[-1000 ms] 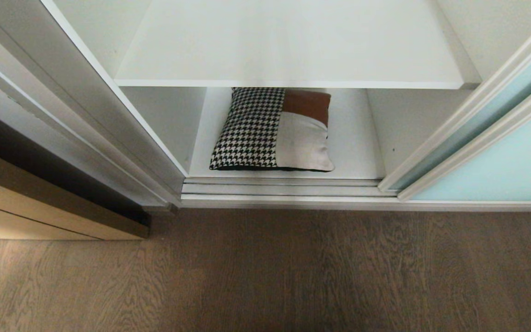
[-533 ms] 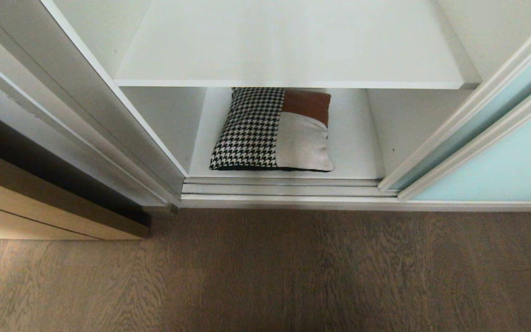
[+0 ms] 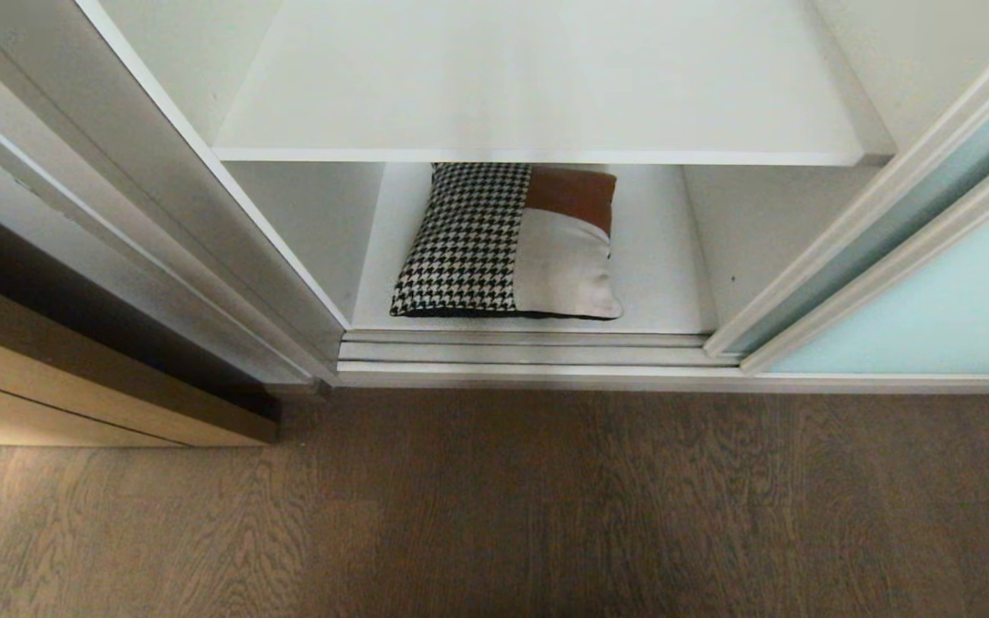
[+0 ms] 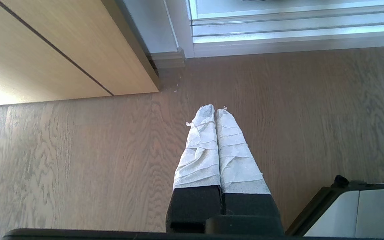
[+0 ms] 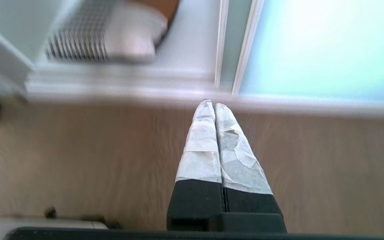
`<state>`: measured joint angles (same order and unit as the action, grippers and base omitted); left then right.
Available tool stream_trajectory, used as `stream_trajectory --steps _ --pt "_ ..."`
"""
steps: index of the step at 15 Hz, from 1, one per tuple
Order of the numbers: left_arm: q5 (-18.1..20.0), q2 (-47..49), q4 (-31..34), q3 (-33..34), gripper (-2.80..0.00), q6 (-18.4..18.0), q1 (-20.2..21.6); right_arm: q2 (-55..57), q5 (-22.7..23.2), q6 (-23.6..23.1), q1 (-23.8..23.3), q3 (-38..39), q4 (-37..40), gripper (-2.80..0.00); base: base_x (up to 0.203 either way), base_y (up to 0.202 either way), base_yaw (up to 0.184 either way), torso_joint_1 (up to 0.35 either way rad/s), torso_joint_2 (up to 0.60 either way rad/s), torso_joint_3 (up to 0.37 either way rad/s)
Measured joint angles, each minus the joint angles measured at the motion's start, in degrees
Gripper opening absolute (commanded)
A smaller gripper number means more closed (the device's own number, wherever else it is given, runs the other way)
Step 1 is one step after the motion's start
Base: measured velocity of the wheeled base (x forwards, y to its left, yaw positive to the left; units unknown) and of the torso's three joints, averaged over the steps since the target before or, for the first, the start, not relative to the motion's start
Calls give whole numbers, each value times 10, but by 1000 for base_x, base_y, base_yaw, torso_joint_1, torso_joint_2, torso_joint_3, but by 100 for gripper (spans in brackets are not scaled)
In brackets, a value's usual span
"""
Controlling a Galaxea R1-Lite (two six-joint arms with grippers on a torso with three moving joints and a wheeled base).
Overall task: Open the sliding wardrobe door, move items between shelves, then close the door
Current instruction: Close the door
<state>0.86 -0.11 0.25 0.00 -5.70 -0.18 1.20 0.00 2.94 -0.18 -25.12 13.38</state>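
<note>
The wardrobe stands open. Its frosted aqua sliding door (image 3: 949, 300) is pushed to the right; the right wrist view also shows the door (image 5: 322, 46). A houndstooth, grey and brown cushion (image 3: 507, 245) lies on the bottom shelf (image 3: 658, 266), below a bare white shelf (image 3: 537, 86). Neither arm appears in the head view. My right gripper (image 5: 211, 104) is shut and empty over the floor, pointing at the door track near the cushion (image 5: 112, 36). My left gripper (image 4: 214, 109) is shut and empty above the floor, left of the wardrobe.
A tan wood panel (image 3: 74, 386) juts out at the left, beside the wardrobe's grey side frame (image 3: 160, 232). The metal floor track (image 3: 529, 356) runs along the wardrobe front. Brown wood floor (image 3: 494, 515) fills the foreground.
Nothing has moved in the head view; cushion, door and shelves stay where they were.
</note>
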Motion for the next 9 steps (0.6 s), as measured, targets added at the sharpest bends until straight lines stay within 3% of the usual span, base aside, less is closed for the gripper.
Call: stream_trajectory --steps 5,9 --pt "0 0 0 0 -280 0 0 126 -40 2 4 -293 101 -280 0 0 0 0 0 0" --pt "0 0 0 0 -280 0 0 257 -152 -3 39 -516 191 -280 0 0 0 0 0 0"
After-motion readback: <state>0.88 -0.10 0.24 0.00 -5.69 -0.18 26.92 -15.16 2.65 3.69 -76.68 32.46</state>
